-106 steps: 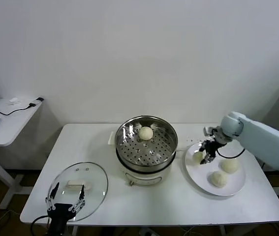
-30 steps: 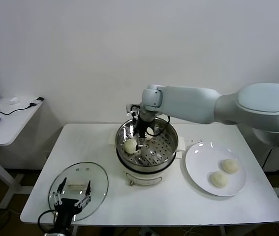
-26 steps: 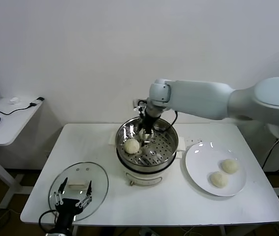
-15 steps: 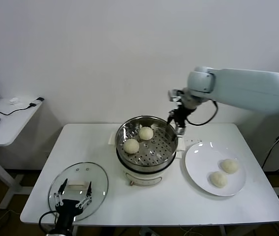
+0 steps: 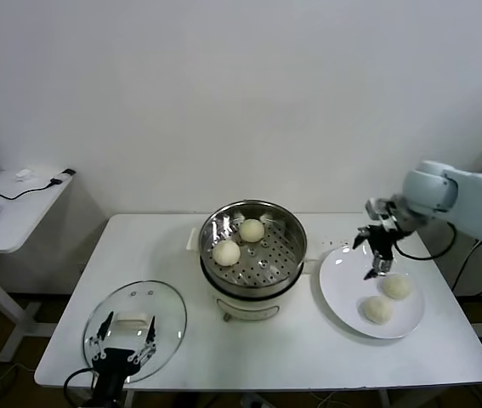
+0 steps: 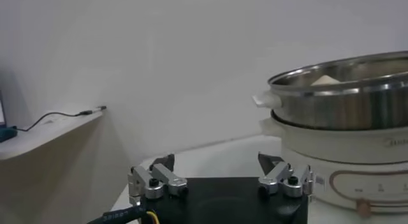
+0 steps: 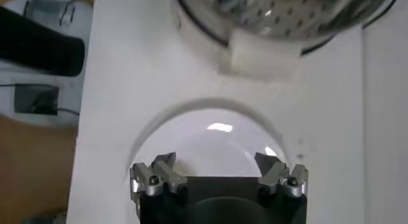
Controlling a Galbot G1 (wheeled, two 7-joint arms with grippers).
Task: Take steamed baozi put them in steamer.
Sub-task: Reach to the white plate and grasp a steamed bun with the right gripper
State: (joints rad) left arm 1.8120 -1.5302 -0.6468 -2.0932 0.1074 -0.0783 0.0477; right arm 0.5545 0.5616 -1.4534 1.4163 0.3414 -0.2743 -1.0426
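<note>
The left gripper (image 5: 120, 349) waits wide open and empty over the glass lid (image 5: 135, 319). In the steamer (image 5: 253, 246) lie two baozi (image 5: 226, 252) (two more sit on the plate (image 5: 347, 297)). Above that plate hangs the right gripper (image 5: 374, 254), spread wide, holding nothing.

— What's on my left wrist feed?

— My left gripper (image 6: 218, 178) sits low in the foreground, its two fingers (image 6: 156, 179) spread wide apart with nothing between them. Past it I get the steamer (image 6: 347, 126) side-on: a shiny steel pot on a white base.

— Any baozi visible?

— Only a pale sliver (image 6: 326, 80) peeking above the rim; I can't tell how many are inside.

— What else?

— The white table (image 6: 220, 159) under the steamer, a bare wall behind, and a side desk (image 6: 44, 131) with a dark cable (image 6: 67, 115) trailing along its top.
</note>
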